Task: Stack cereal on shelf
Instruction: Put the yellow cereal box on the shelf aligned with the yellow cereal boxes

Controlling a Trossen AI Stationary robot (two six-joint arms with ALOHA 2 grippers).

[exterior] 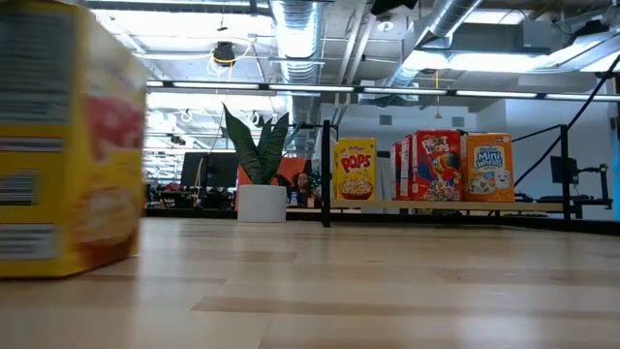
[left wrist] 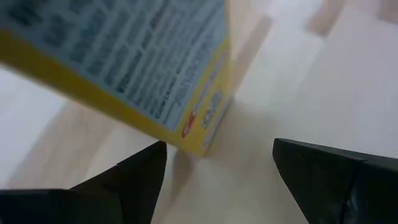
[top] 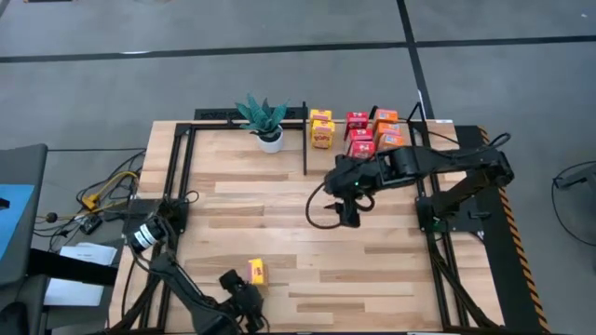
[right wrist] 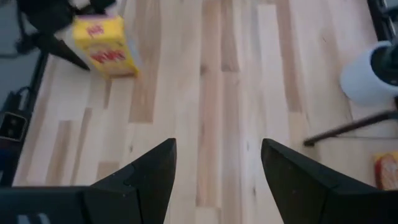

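Left arm low over the tabletop, right arm raised above it. Left arm is folded at the near edge, its end effector just in front of a lone yellow cereal box — fingers spread wide, nothing between them, box corner just ahead of the gap. Right arm reaches from the right side toward mid-table, wrist bent down; right end effector hangs over bare wood, fingers apart and empty. Shelf sits at the far right corner inside black posts, with yellow, red and orange cereal boxes stood upright on it in columns. Potted plant stands just left of the shelf's post. Wide bare wood lies between the lone box and the shelf.
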